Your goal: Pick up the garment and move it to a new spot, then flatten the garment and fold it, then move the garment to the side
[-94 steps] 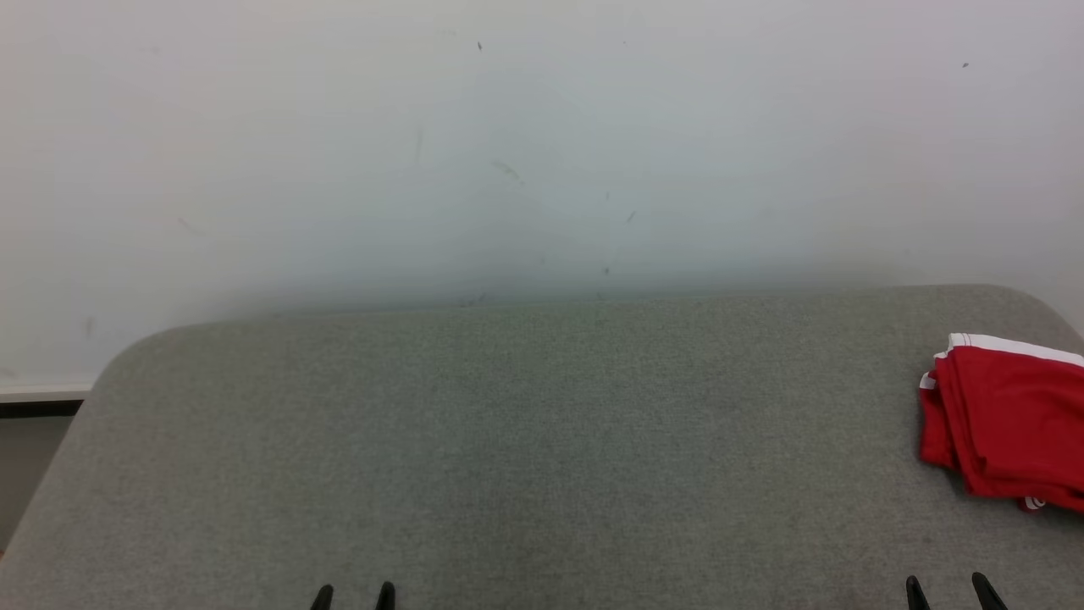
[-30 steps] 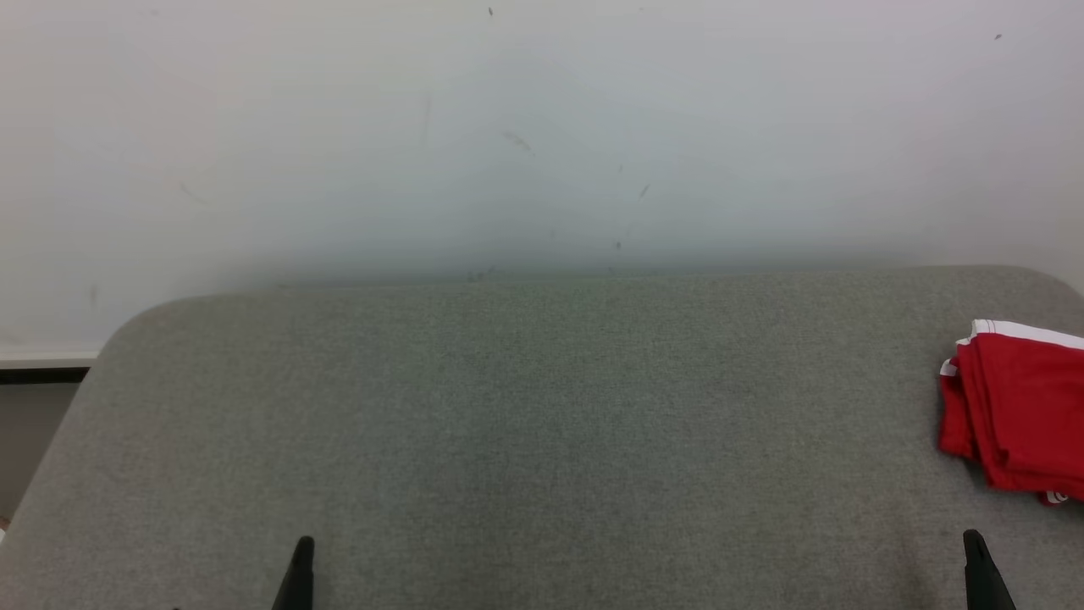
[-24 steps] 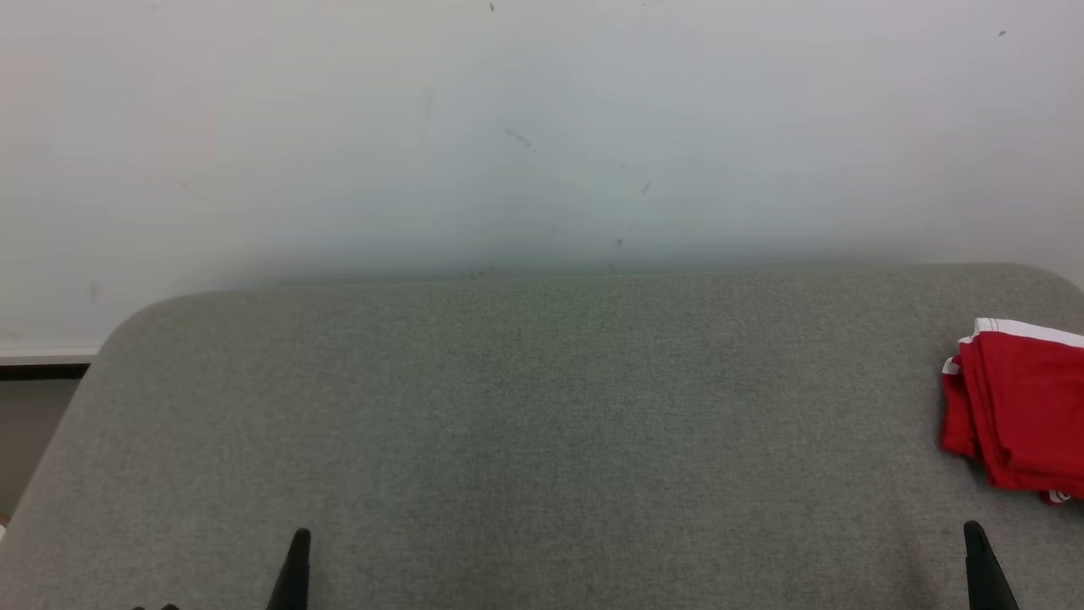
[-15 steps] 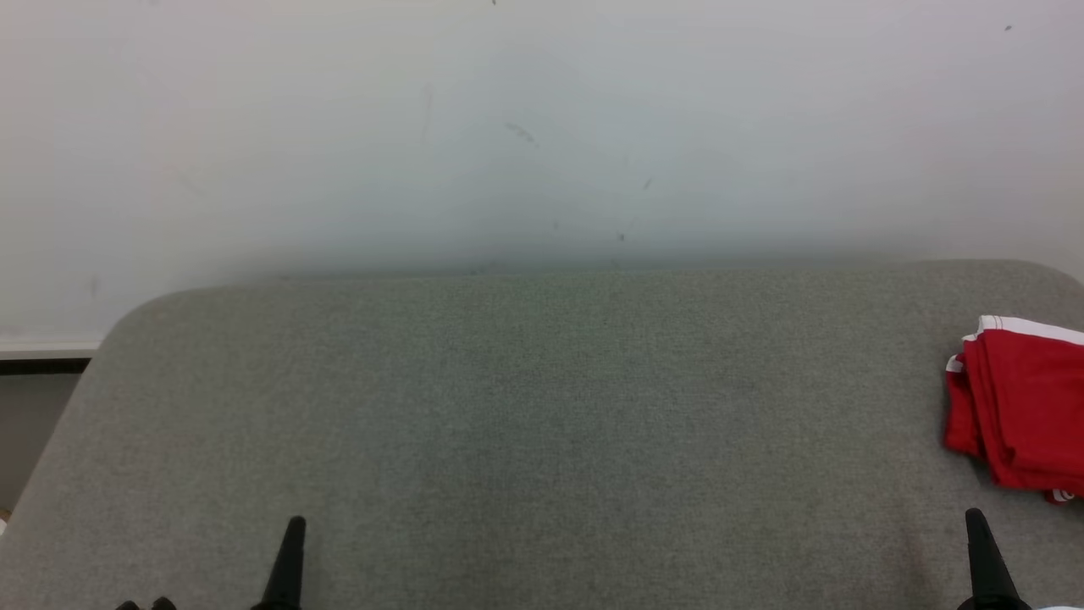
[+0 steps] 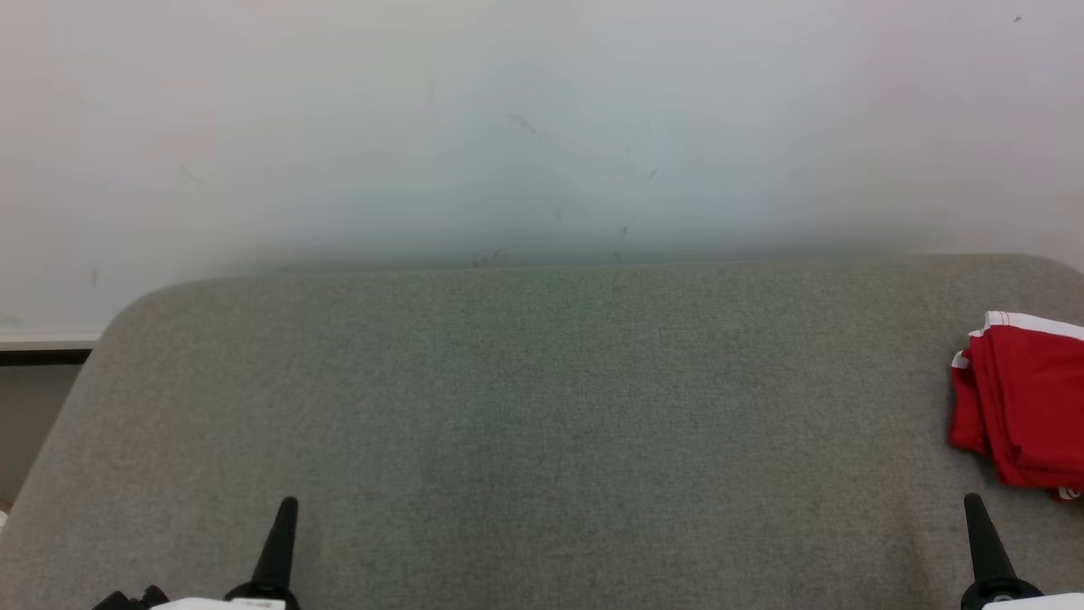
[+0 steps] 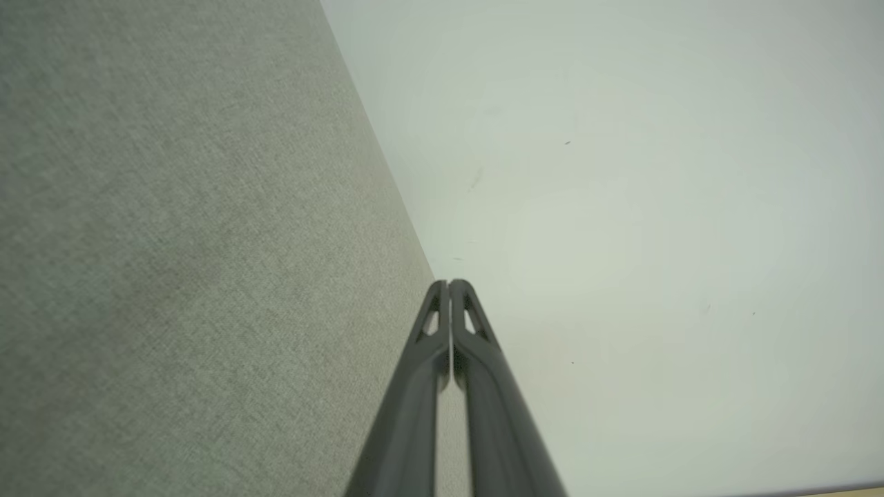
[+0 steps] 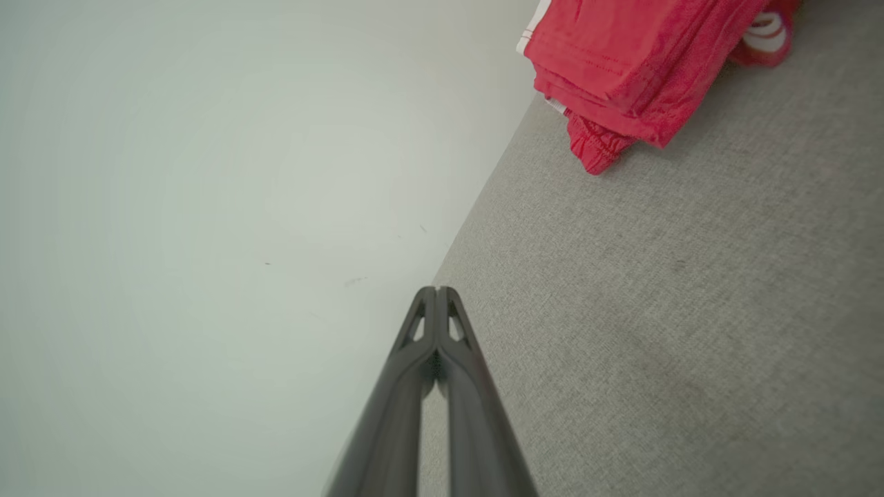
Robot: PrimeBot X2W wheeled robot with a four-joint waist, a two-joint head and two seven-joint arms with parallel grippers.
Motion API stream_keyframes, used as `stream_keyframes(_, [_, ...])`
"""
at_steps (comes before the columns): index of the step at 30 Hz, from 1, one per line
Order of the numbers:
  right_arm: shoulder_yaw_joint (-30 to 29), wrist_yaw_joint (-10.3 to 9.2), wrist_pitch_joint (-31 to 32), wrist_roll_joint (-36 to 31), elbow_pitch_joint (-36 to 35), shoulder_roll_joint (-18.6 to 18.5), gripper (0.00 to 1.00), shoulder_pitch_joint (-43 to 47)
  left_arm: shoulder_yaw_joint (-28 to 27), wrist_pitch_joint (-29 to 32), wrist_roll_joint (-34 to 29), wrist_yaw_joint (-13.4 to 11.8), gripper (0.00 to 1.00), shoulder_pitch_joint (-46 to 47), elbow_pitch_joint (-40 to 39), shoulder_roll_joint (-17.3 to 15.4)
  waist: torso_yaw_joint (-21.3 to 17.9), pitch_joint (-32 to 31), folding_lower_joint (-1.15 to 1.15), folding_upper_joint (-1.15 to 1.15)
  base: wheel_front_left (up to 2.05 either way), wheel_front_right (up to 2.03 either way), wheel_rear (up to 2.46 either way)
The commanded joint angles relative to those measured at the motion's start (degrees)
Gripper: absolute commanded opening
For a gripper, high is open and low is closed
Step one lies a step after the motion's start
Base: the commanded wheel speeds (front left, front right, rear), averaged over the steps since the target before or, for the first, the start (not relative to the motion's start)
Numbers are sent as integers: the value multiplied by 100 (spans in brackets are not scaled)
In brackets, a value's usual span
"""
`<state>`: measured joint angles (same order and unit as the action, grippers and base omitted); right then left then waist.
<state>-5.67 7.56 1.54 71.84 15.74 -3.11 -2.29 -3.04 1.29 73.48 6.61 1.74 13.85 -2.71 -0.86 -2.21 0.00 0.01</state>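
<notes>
Garment (image 5: 1023, 407): red cloth folded into a thick stack of several layers, with a white band along its far edge and a sliver of white at its left corner. It lies on the table (image 5: 542, 424), at the table's right end and toward the table's far edge. The right border of the head view cuts it off.

Writing: a small red-and-white scrap sits at the stack's near corner. It is too small to tell whether it carries any lettering.

Table: grey woven fabric top with rounded far corners. A pale wall (image 5: 542, 127) with faint scuffs rises behind the table's far edge.

Left gripper (image 5: 288, 505): over the near left part of the table. Its two dark fingers are pressed together into one point and hold nothing.

Right gripper (image 5: 971, 500): over the near right part of the table, on the near side of the garment and apart from it. Its fingers are likewise pressed together and empty.

Differences between views:
- The right wrist view gives the garment (image 7: 621, 55) detail that reads as flat red from the head: stitched hem lines, stepped layer edges, a puckered hem poking out beneath the stack, and a looped red-and-white band at one corner.
- The left wrist view shows the weave of the table top meeting the wall, with the gripper's tips touching.
- The head view adds a white ledge (image 5: 42, 341) over a dark strip beyond the table's left end.
</notes>
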Motion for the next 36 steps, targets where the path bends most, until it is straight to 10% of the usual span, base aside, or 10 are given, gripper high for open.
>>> stream_keyframes(1, [-23,-9,37,153,-65,-8,0,-138,-38,35,177,42,0,114,-29,-40,3,8,0,-1,0,0,0])
stream_keyframes(36, [-90,-12,443,1775,-172,19,0,-386,-313,463,1660,101,0,428,14,-44,70,195,0,-1,0,0,0])
